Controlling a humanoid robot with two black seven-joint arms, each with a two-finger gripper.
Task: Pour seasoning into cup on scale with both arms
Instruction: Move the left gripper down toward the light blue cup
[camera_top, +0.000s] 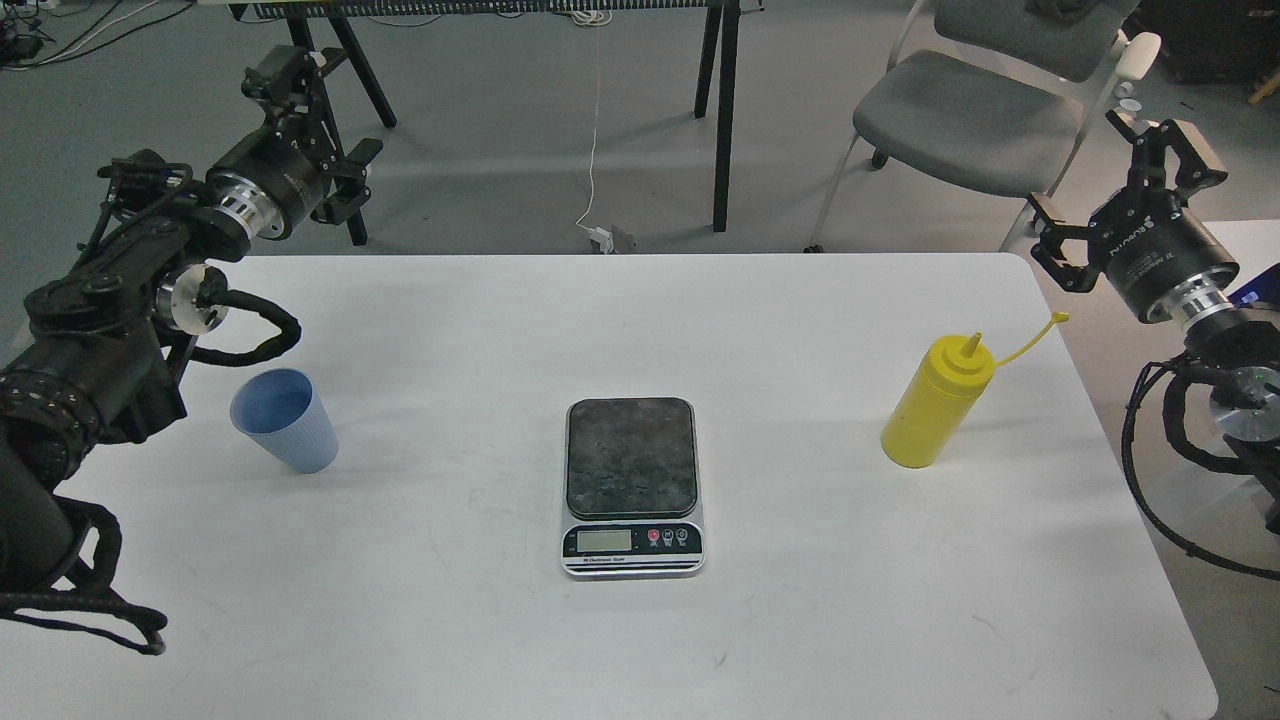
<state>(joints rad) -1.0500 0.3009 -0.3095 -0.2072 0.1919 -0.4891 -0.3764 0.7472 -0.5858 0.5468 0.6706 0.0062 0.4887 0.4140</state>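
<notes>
At the far left, the left arm reaches in over the table's edge, its gripper raised beyond the back of the white table with fingers spread and nothing between them. Below the arm, the blue cup stands upright on the tabletop, mouth open to the camera, well apart from the scale. The scale sits flat at the middle of the table, its dark platform bare, its silver front with display and buttons facing the near edge. Further right, the yellow bottle stands on the table near the right edge, nozzle pointing up, its thin cap strap trailing up and to the right. At the far right, the right arm comes in beside the table, its gripper held above and beyond the bottle, claws apart and empty, touching nothing. Behind the table, a grey chair and the black legs of a second table stand on the grey floor, with a white cable hanging down between them.
</notes>
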